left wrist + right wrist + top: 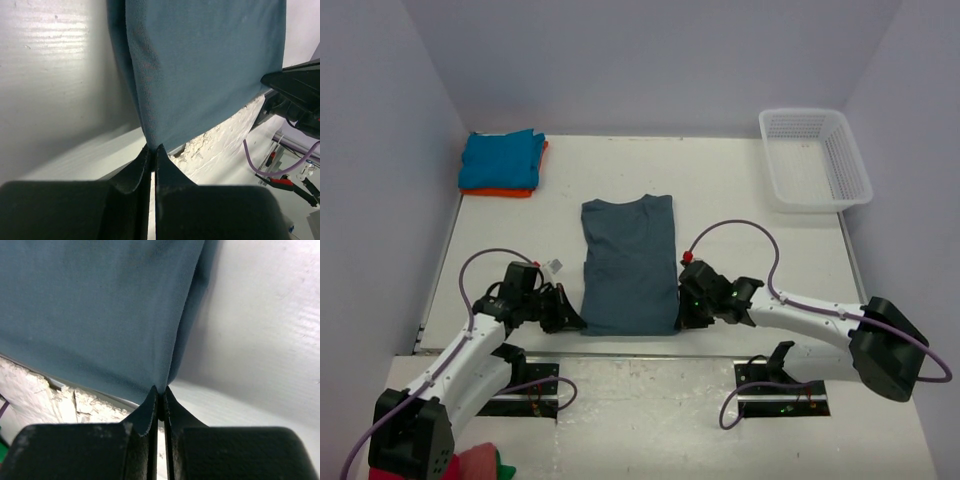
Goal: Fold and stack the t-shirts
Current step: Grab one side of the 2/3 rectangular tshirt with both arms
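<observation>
Where the top view looks down on the white surface (740, 190), the slate-blue t-shirt (628, 265) lies mid-surface as a long narrow rectangle, sleeves tucked in, collar at the far end, hem at the near edge. Left claw (152, 148) is pinched tight on the shirt's near-left corner; cloth runs straight up out of the closed tips in the left wrist view. Right claw (160, 390) does the same on the near-right corner, jaws nearly touching w/ fabric between them. From above, the right set of tips is hidden under the dark wrist body, so that grip only reads in the wrist views.

Each wrist view cuts the shirt off at the top, the right one at the side too; the folded side edge shows as a darker doubled layer. Can't tell from any view how far the corners are off the surface. A chipped white edge shows below the hem.

Far-left corner: turquoise t-shirt (500, 160) folded on top of the orange t-shirt (510, 191), which is mostly covered, just a strip at the near & right sides. White mesh basket (850, 165) sits far right, well apart from the shirts. Small white tag (555, 266) by the left arm, too small to read. Red-and-green thing (480, 465) at the bottom-left frame edge is cut off; can't ID it.
</observation>
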You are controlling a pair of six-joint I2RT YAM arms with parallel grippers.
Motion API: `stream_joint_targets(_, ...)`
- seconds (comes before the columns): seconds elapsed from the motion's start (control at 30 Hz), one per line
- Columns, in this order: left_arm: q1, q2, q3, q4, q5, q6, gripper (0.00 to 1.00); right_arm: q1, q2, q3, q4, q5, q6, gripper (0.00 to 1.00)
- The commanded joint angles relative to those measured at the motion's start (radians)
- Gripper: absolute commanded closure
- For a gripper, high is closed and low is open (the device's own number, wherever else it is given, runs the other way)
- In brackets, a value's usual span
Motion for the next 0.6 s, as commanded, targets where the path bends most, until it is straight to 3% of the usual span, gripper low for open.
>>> stream_joint_targets(0.0, 0.002, -0.025, 0.002, -0.063, 0.004, 0.022, 1.00, 0.039, 0.002, -0.012, -0.077, 0.088, 0.060, 1.00)
stream_joint_targets(0.37, 0.002, -0.052, 0.037, -0.111, -0.011, 0.038, 1.00, 0.092, -0.040, -0.012, -0.129, 0.132, 0.115, 1.00)
stream_joint_targets(0.57, 0.002, -0.077, 0.212, -0.217, -0.115, 0.070, 1.00, 0.124, -0.088, 0.096, -0.243, 0.226, 0.109, 1.00)
